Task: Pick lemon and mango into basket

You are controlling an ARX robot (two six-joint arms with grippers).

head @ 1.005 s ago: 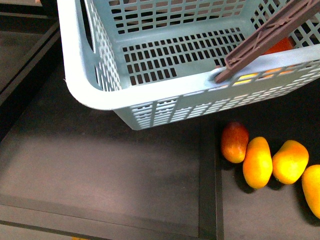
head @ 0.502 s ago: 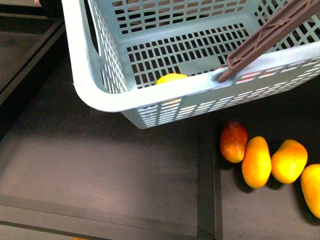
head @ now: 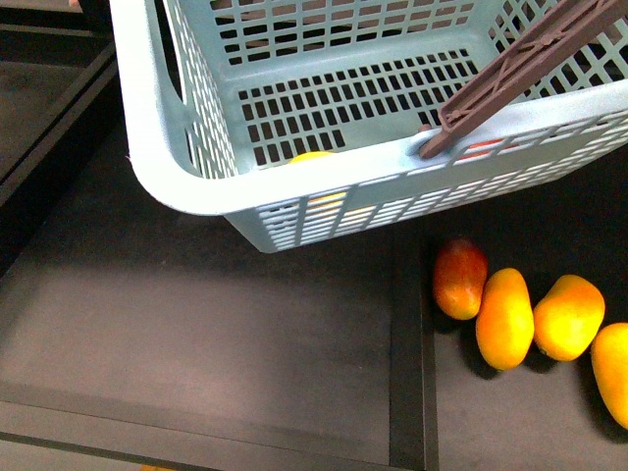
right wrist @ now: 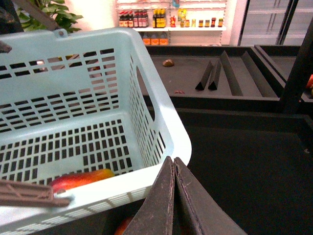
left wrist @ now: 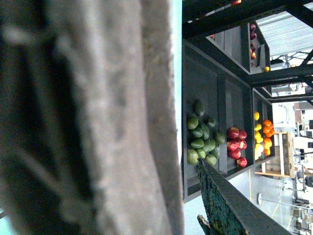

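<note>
Basket (head: 186,186): teal, slotted; takes the upper part of the front view, cut off at the top and right edges. 1 brown handle (head: 520,61) crosses its near right rim.

Lemon (head: 312,157): inside the basket, against the near wall. Only a yellow sliver shows above the rim, with more yellow glimpsed through the slots below.

Mango (right wrist: 80,179): inside the basket, lying on the floor by the near wall in the right wrist view; its red-to-yellow body is partly hidden by the rim and handle.

Loose fruit: 1 red-orange fruit (head: 459,279) on the dark shelf below the basket's near right corner, then 3 yellow-orange fruits (head: 504,318) in a row beside it; the last is cut off at the edge.

Right gripper (right wrist: 174,196): fingers pressed together, nothing between them, just outside the basket's near wall.

Left gripper: its wrist view is filled by a blurred grey-brown surface close to the lens; finger state cannot be told. Beyond it, distant trays of green fruit (left wrist: 201,140) and red fruit (left wrist: 235,145).
</note>
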